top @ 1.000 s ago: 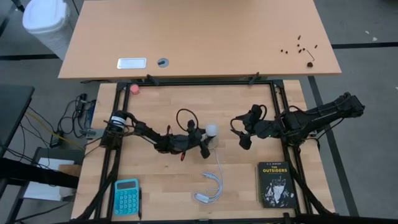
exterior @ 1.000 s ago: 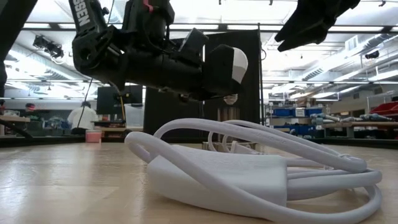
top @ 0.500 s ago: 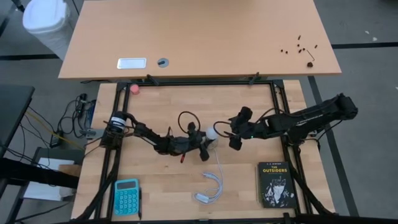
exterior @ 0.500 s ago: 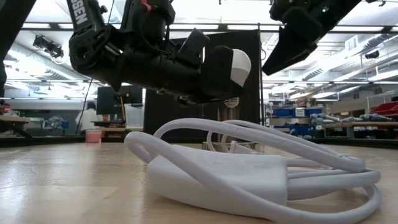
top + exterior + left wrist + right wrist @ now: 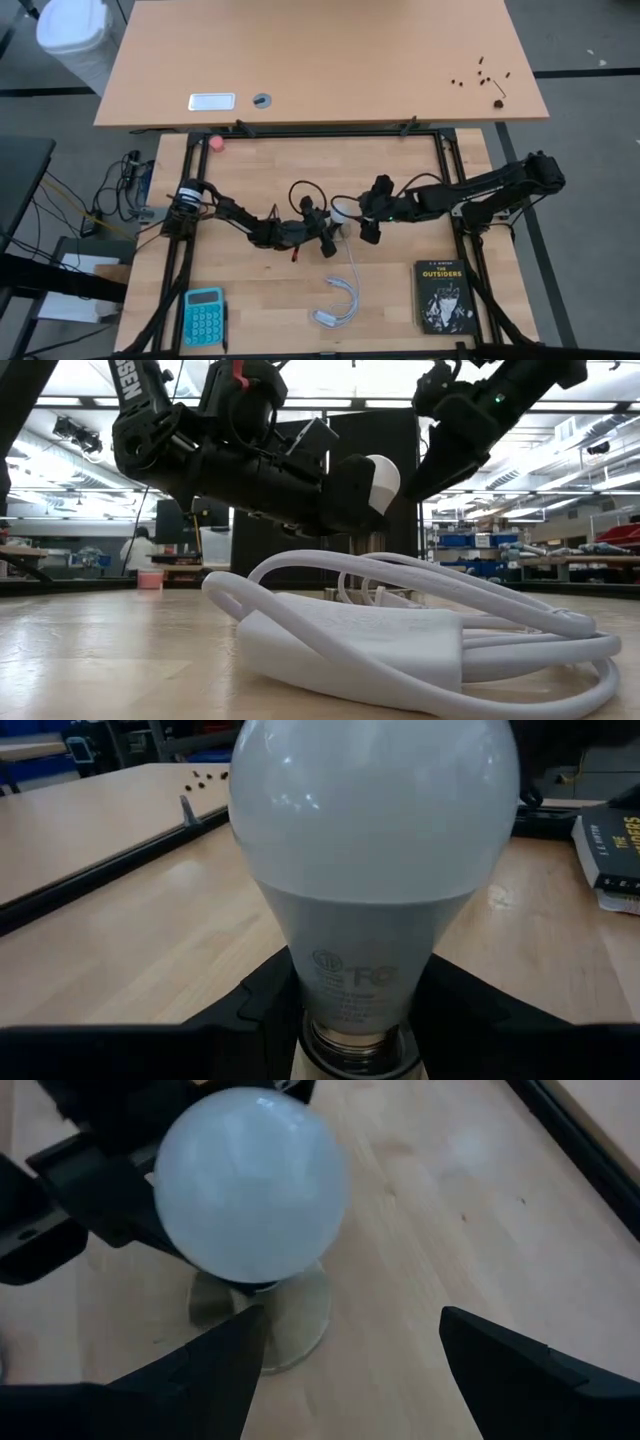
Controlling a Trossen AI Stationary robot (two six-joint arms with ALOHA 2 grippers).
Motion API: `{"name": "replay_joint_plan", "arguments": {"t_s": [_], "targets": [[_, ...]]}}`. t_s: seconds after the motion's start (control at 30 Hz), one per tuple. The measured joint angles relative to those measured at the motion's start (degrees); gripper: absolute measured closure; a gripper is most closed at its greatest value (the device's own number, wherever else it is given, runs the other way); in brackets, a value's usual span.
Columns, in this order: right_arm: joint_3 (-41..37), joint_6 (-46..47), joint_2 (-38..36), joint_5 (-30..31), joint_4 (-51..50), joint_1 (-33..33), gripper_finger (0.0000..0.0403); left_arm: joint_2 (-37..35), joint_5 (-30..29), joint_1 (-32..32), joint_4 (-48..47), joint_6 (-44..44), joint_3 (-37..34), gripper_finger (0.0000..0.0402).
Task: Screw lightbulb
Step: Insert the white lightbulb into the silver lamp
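1. Lightbulb [image 5: 342,209] first: I see the white frosted bulb at the middle of my work table [image 5: 400,290], held just above a round metallic socket disc [image 5: 270,1315] that rests on the wood. In the left wrist view the globe fills the upper part, with the greyish neck tapering down to the screw base between dark fingers.
2. My left arm reaches in from the table's left side. Its left gripper [image 5: 328,235] is clamped on the lightbulb's narrow base, one finger on either side of it.
3. My right arm stretches in from the table's right side. Its right gripper [image 5: 366,212] sits just beside the globe, fingers spread wide and touching nothing; in the right wrist view both dark fingers [image 5: 200,1375] stand apart below the bulb.
4. A black book [image 5: 443,295] lies flat near the table's front right corner.
5. A coiled white cord [image 5: 338,300] lies on the table in front of the bulb.
6. A teal calculator [image 5: 204,316] lies at the front left corner.
7. A small pink cylinder [image 5: 217,143] sits at the table's far left edge.
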Motion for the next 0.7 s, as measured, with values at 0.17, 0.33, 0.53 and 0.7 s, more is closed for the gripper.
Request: {"name": "replay_joint_plan", "arguments": {"t_s": [0.17, 0.33, 0.53, 0.7], "targets": [[0.0, -1.2, 0.6, -0.2, 1.8, -0.3, 0.0093, -0.1, -0.1, 0.0, -0.7, -0.1, 0.1, 0.0233], [0.0, -1.7, 0.5, -0.2, 2.3, -1.0, 0.0093, -0.1, 0.0, 0.0, -0.9, 0.1, 0.1, 0.0218], [0.0, -1.7, 1.6, -0.7, 2.3, -1.1, 0.0093, -0.1, 0.5, 0.0, -0.9, 0.1, 0.1, 0.0182], [0.0, -2.5, 2.0, -0.8, 1.9, -1.1, 0.0093, -0.1, 2.3, 0.0, -0.6, 0.2, 0.1, 0.0164]]}}
